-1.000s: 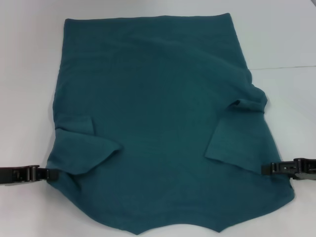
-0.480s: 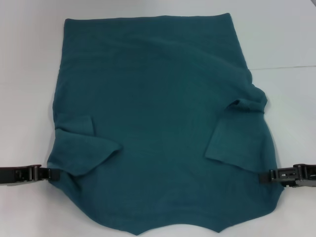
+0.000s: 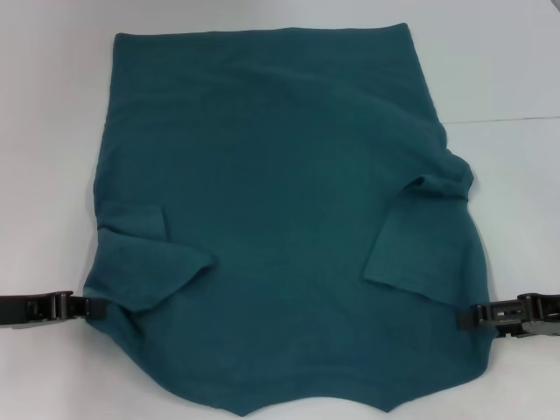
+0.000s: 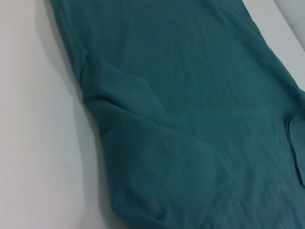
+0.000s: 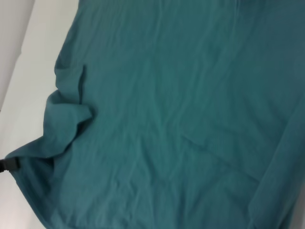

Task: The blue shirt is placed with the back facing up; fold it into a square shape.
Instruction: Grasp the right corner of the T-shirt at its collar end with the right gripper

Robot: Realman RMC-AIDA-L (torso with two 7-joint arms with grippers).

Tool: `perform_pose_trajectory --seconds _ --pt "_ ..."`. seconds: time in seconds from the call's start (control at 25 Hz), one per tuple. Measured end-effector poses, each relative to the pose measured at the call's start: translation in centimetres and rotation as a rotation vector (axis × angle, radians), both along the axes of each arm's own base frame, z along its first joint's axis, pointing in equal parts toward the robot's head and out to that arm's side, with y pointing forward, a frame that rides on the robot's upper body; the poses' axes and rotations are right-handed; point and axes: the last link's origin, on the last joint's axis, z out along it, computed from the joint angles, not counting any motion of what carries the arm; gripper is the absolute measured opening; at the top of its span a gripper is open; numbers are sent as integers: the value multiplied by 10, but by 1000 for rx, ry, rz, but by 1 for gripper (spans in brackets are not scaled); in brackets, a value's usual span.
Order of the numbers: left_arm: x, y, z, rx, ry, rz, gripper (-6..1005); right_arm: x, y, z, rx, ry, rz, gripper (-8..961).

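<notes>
The blue shirt [image 3: 280,201] lies spread flat on the white table, with both short sleeves folded inward onto its body. My left gripper [image 3: 94,308] reaches in from the left and is shut on the shirt's near left edge, where the fabric draws to a point. From the right, my right gripper [image 3: 464,319] is open at the near right edge. The left wrist view is filled with the blue shirt [image 4: 190,119]. In the right wrist view the blue shirt [image 5: 181,119] spreads out, and the left gripper [image 5: 7,165] shows at its far corner.
The white table [image 3: 52,131] surrounds the shirt on the left, far and right sides. A thin seam line [image 3: 512,118] crosses the table at the right. The shirt's near edge lies just above the bottom of the head view.
My right gripper has shifted nearer and slightly inward, and the shirt's near right corner has drawn in with it. The left gripper has stayed put.
</notes>
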Motion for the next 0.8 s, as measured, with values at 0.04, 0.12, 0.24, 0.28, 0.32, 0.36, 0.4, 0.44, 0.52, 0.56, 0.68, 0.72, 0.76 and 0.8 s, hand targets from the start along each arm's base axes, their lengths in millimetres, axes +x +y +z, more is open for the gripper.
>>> perform_pose_trajectory --seconds 0.04,0.12,0.24,0.28,0.32,0.36,0.4,0.44,0.52,0.56,0.68,0.72,0.76,0.8 --pt "0 0 0 0 0 0 15 0 1 -1 -4 -4 0 900" --pt "1 0 0 3 -4 -1 15 -1 2 -3 -14 -18 -5 900" --pt "1 1 0 6 -9 -4 15 -2 5 -6 -24 -37 -7 899" --pt "1 1 0 6 -9 -4 15 -3 6 -8 -27 -37 -5 899" --pt "1 1 0 6 -9 -4 15 -4 7 -9 -30 -38 -2 898" --pt "1 1 0 6 -9 -4 15 -5 7 -10 -33 -38 0 898" --pt "1 1 0 6 -9 -5 15 -5 7 -11 -37 -39 -1 898" --pt "1 1 0 6 -9 -5 15 -5 7 -12 -40 -39 -2 897" --pt "1 1 0 7 -8 -5 15 -5 6 -14 -44 -35 -8 897" --pt "1 1 1 8 -8 -6 15 -4 6 -15 -47 -33 -11 896" --pt "1 2 2 16 -4 -6 15 -5 5 -19 -56 -26 -13 895" --pt "1 3 2 21 -2 -5 15 -5 5 -20 -59 -24 -12 895" --pt "1 3 2 21 -2 -5 15 -5 5 -20 -62 -21 -11 895" --pt "1 3 2 21 -2 -5 15 -6 4 -20 -63 -17 -11 895"
